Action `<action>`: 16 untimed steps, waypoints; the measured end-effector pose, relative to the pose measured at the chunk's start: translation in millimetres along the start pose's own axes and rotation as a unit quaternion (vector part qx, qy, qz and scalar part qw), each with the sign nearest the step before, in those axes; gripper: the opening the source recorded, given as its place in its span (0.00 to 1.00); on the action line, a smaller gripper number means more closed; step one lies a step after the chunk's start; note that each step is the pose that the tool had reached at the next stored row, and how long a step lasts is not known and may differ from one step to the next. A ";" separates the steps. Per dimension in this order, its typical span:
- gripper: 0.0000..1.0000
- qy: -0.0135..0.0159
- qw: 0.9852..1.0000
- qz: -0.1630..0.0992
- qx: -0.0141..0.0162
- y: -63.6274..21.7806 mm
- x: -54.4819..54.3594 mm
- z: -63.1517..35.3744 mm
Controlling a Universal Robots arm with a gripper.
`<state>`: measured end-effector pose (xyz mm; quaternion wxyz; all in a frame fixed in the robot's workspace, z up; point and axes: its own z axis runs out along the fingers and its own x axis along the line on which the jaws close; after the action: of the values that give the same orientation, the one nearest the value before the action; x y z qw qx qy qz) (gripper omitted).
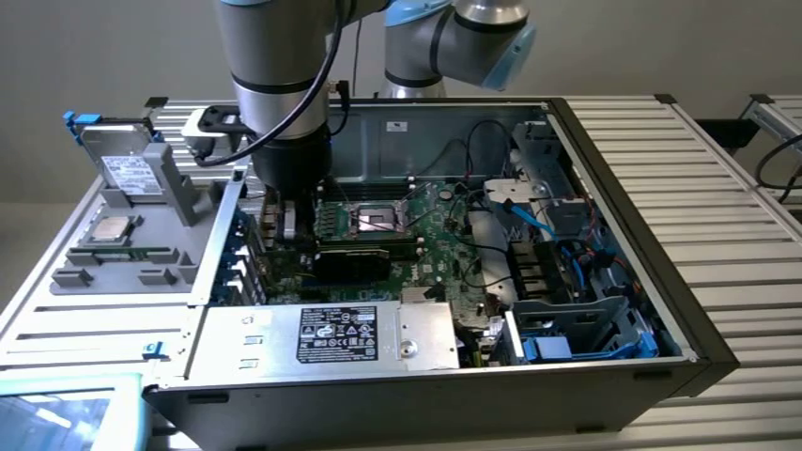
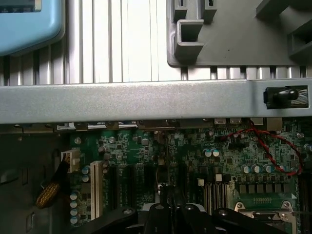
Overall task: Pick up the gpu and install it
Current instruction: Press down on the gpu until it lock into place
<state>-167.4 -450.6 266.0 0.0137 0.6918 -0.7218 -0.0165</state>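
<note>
One gpu [image 1: 348,256] on motherboard, one tool [image 1: 291,225] above

My case [image 1: 701,348] is matt grey sheet metal; its motherboard [image 2: 146,175] looks like glossy green laminate. Beside it, the tray [image 1: 126,272] looks like dull grey plastic, on a ribbed, brushed-metal table [image 1: 727,188].

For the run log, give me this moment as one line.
gripper: inside computer case | over motherboard | gpu: beside gripper | fingers: cannot tell

Exterior view high above the open computer case [image 1: 602,150]; wrist view close over its motherboard [image 2: 146,175], shared by both.
</note>
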 end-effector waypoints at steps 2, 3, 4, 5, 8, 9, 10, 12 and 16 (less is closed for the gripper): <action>0.14 0.000 1.000 0.000 0.000 0.0 0.0 0.2; 0.14 0.000 1.000 0.000 0.000 0.0 0.0 0.6; 0.14 0.000 1.000 0.000 0.000 -0.1 0.0 1.5; 0.14 0.000 1.000 0.000 0.000 -0.2 0.2 2.7; 0.14 0.000 1.000 0.000 -0.001 -0.2 0.2 4.3; 0.14 -0.001 1.000 0.000 0.000 -0.2 0.1 4.6; 0.14 -0.001 1.000 0.000 0.000 -0.2 0.1 4.8; 0.14 -0.001 1.000 0.000 0.000 -0.2 0.1 4.8; 0.14 -0.001 1.000 0.000 0.000 -0.2 0.1 5.0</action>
<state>-167.4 -450.7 261.0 0.0130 0.6917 -0.7218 -0.0173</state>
